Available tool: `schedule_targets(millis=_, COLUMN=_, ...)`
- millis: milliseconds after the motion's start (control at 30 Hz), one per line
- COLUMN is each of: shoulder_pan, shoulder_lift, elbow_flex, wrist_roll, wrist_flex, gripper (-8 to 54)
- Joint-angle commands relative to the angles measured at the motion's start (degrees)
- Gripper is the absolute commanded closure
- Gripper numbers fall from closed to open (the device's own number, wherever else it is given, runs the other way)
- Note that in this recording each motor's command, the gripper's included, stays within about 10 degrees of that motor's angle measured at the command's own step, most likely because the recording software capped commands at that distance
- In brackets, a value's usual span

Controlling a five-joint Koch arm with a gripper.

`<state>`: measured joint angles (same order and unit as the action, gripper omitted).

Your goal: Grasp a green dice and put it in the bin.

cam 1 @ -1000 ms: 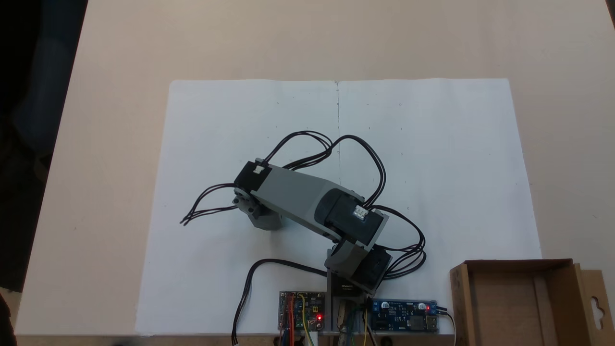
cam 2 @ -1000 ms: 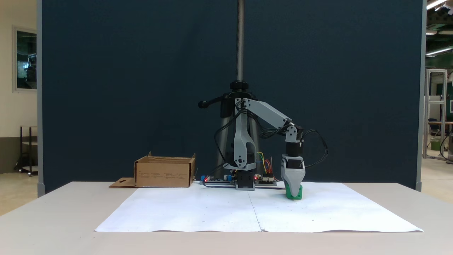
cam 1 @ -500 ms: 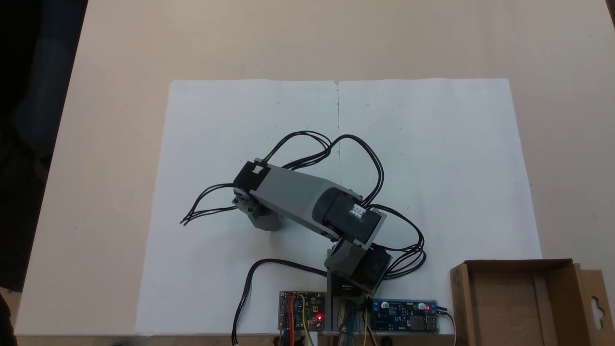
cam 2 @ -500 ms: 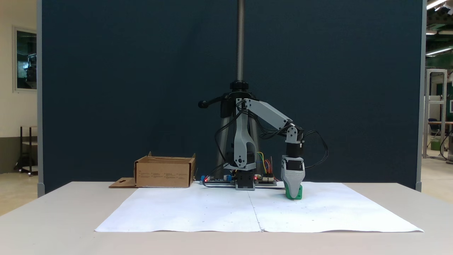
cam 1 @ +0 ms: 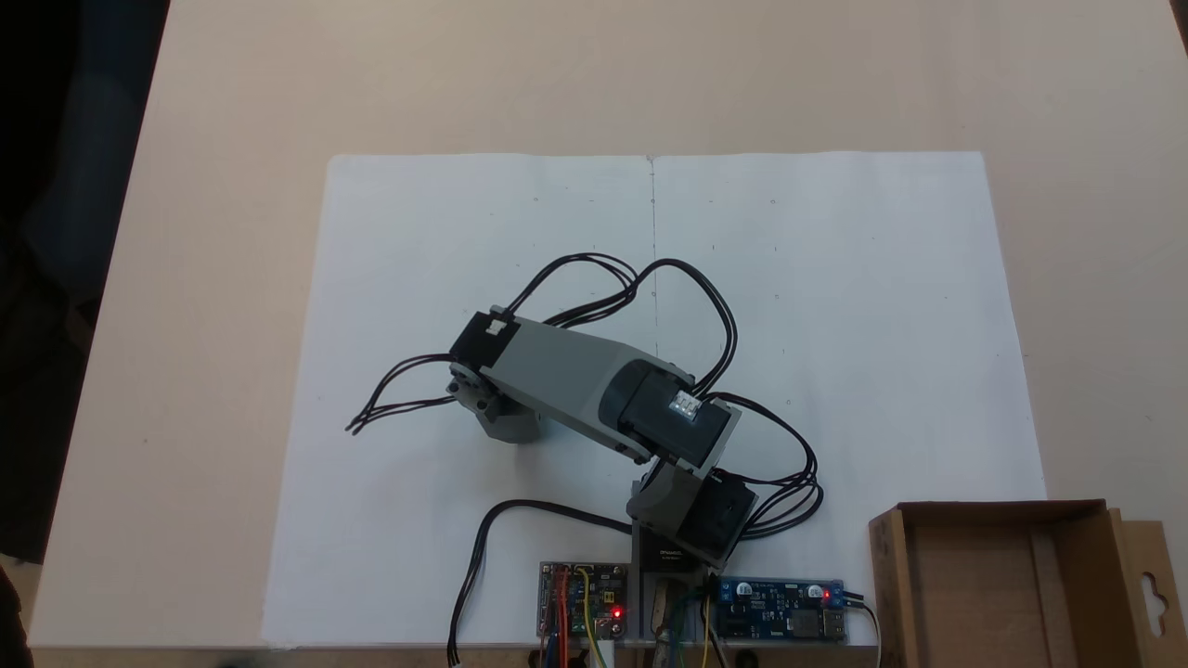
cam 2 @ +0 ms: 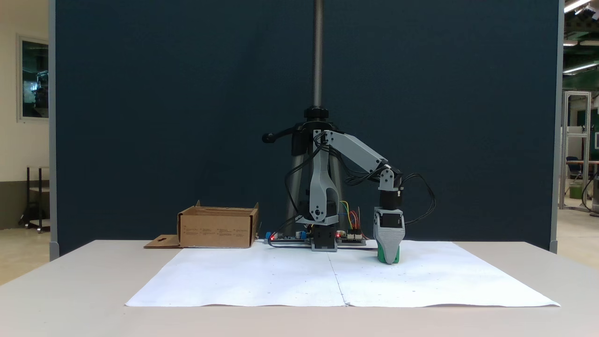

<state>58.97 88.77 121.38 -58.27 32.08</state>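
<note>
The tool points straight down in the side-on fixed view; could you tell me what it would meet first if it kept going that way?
The green dice, already at the tool tips, then the white paper it rests on.

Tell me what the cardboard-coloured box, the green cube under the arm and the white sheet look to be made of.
The shallow brown box: matte corrugated-looking cardboard, with raw edges and a flap with a punched slot. The small bright green dice: likely plastic, judging by its even saturated colour; its finish is too small to judge. The white sheet: thin matte paper, seemingly two pieces, given the centre seam and slightly wavy front edge.
</note>
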Motion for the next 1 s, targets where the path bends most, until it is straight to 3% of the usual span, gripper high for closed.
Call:
schedule_targets(millis=0, shoulder_pan=0.09, shoulder_lift=0.26, elbow_flex=-2.20, wrist_roll=-2.64, wrist_flex=-1.49, gripper=18.5)
schedule_targets(millis=700, shoulder_pan=0.00, shoulder_lift=0.26, elbow_flex=-1.58, wrist_roll=-0.79, wrist_flex=-1.32, gripper=18.5)
schedule_targets(millis=733, shoulder_pan=0.00, shoulder_lift=0.26, elbow_flex=-1.49, wrist_roll=-0.70, wrist_flex=-1.23, gripper=19.2)
schedule_targets(millis=833, shoulder_pan=0.00, shoulder_lift=0.44, elbow_flex=-1.23, wrist_roll=-0.70, wrist_flex=-1.14, gripper=28.7)
schedule_targets(millis=967, shoulder_pan=0.00, shoulder_lift=0.62, elbow_flex=-1.23, wrist_roll=-0.62, wrist_flex=-1.32, gripper=28.7)
